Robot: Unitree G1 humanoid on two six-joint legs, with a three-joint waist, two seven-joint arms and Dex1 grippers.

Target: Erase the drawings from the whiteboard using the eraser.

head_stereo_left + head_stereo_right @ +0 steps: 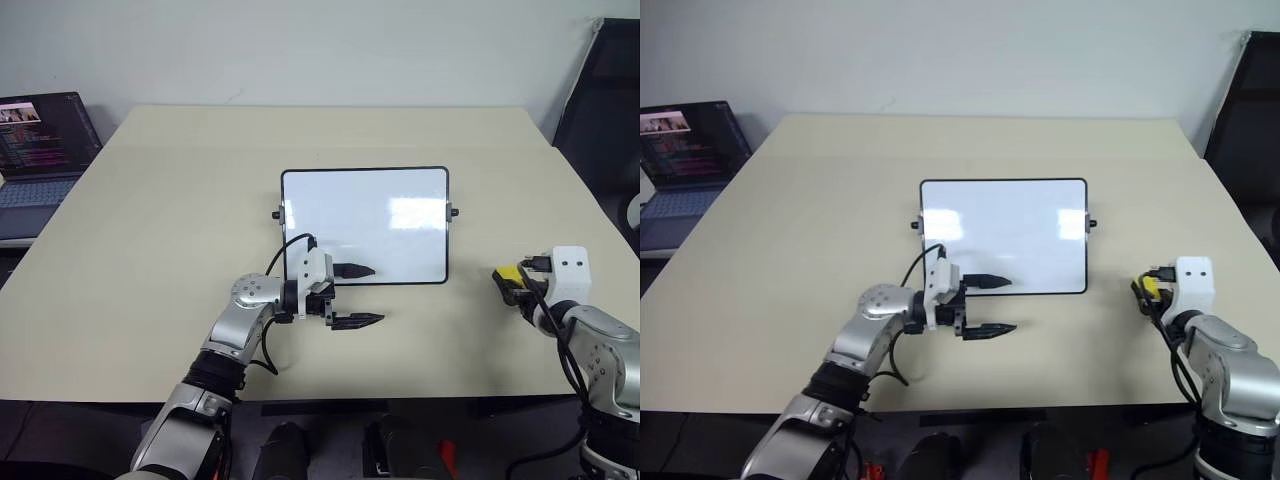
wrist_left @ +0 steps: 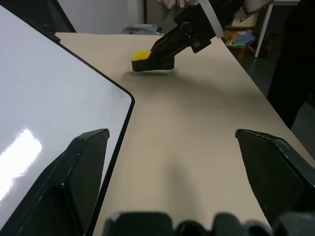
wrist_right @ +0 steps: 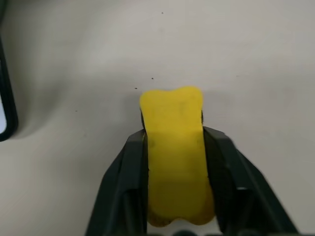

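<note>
The whiteboard (image 1: 365, 225) stands tilted back in the middle of the table, its surface blank white with glare; the drawings are out of view. My left gripper (image 1: 375, 294) is open at the board's near edge, pointing right, one finger over the board's corner and the other over bare table. The yellow eraser (image 3: 174, 147) sits pinched between the black fingers of my right gripper (image 1: 508, 280), to the right of the board and low over the table. From the left wrist view the eraser (image 2: 142, 55) shows its dark underside just above the tabletop.
An open laptop (image 1: 40, 140) stands on a side surface at the far left. A dark chair (image 1: 600, 100) stands beyond the table's right edge. The beige table (image 1: 180, 200) has bare room around the board.
</note>
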